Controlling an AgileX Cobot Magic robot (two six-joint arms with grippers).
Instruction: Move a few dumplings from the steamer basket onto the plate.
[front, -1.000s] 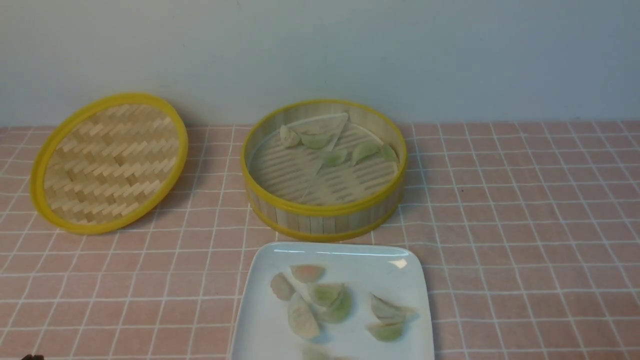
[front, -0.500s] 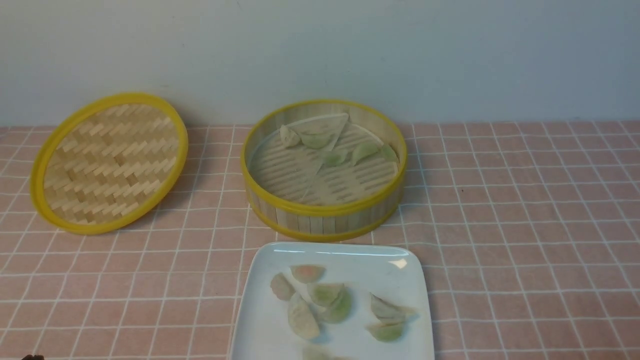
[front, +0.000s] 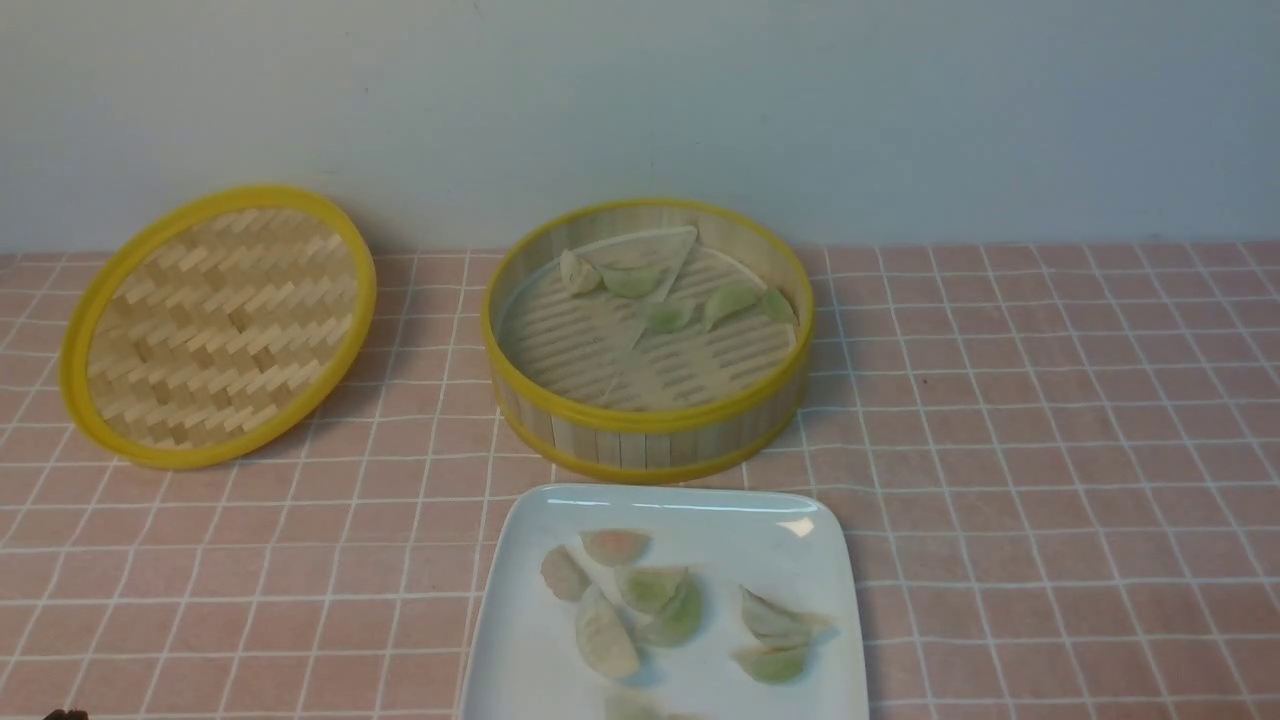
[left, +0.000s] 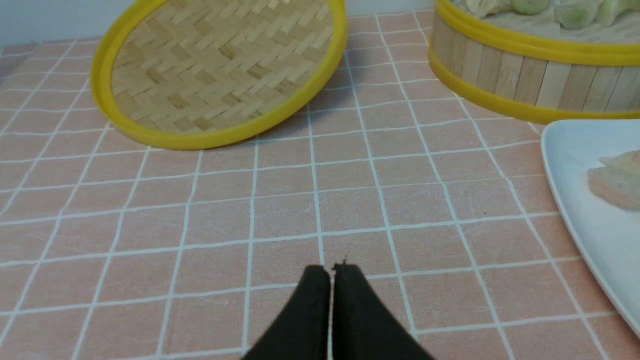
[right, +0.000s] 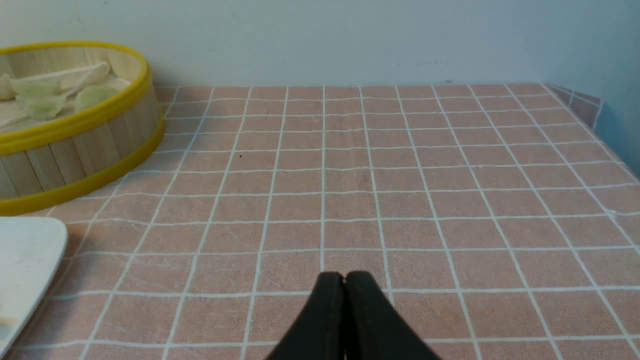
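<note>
The steamer basket (front: 648, 425) stands mid-table with several pale green dumplings (front: 728, 303) on its white liner at the far side. The white plate (front: 530, 650) lies in front of it and holds several dumplings (front: 650, 588). My left gripper (left: 332, 270) is shut and empty, low over the cloth to the left of the plate (left: 590, 220), with the basket (left: 520, 80) ahead to the right. My right gripper (right: 344, 276) is shut and empty over the cloth right of the basket (right: 75, 150) and the plate's corner (right: 30, 250). Only a dark tip (front: 65, 714) of the left gripper shows in the front view.
The flat woven yellow-rimmed lid (front: 215, 325) lies tilted at the back left; it also shows in the left wrist view (left: 220, 70). A pink checked cloth (front: 1050, 450) covers the table, with a pale wall behind. The table's right edge (right: 595, 110) shows in the right wrist view.
</note>
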